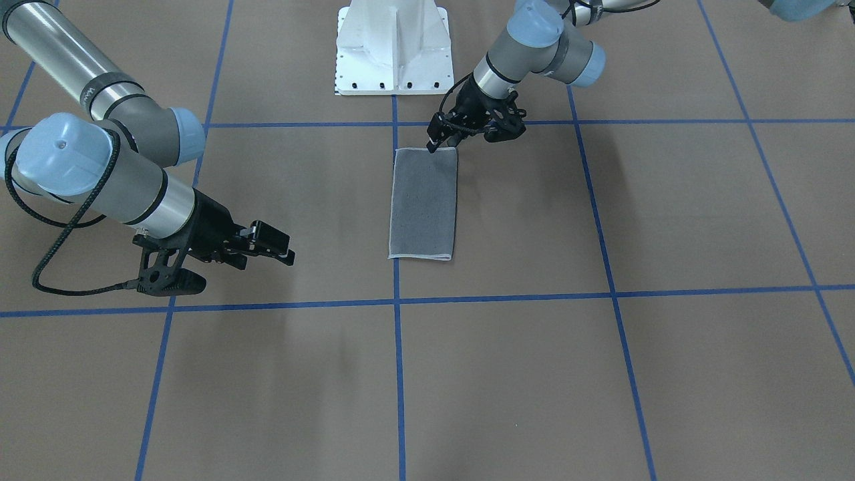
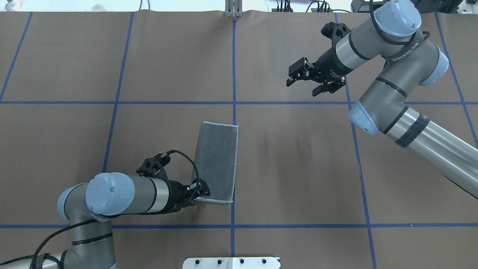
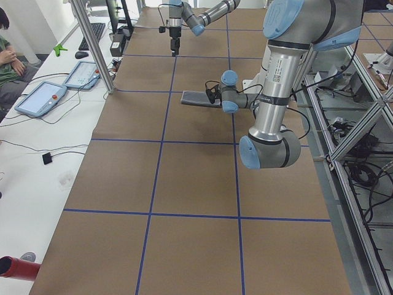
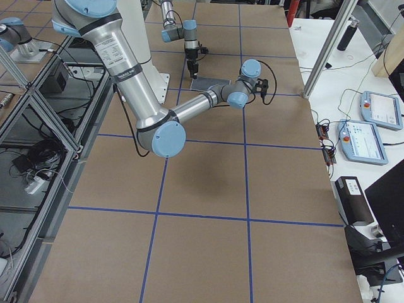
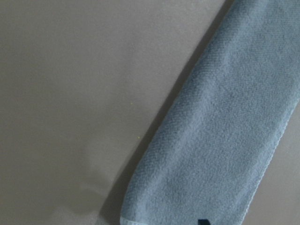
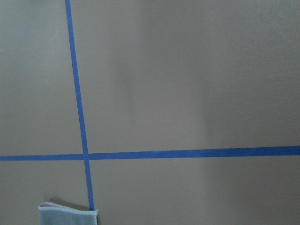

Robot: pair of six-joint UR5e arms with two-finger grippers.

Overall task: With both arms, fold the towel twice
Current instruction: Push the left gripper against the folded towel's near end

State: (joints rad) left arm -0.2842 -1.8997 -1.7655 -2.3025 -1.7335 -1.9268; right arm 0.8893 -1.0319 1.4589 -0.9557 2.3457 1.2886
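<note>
The towel [image 1: 424,200] lies flat on the table as a narrow strip, grey face up, with light edging; it also shows in the overhead view [image 2: 218,162]. My left gripper [image 2: 203,192] is low at the towel's near left corner and is about half open at the towel's edge; in the front-facing view it [image 1: 443,141] sits at the strip's top end. The left wrist view shows the towel [image 5: 220,140] close below. My right gripper [image 2: 300,80] is open and empty, well away from the towel, above the table at the far right. A towel corner [image 6: 68,215] with a pink sliver shows in the right wrist view.
The brown table [image 2: 298,168] is marked with blue tape lines [image 2: 234,74]. The white pedestal base [image 1: 393,47] stands at the robot's side of the table. Operators' tablets [image 3: 40,98] lie on a side table beyond the far edge.
</note>
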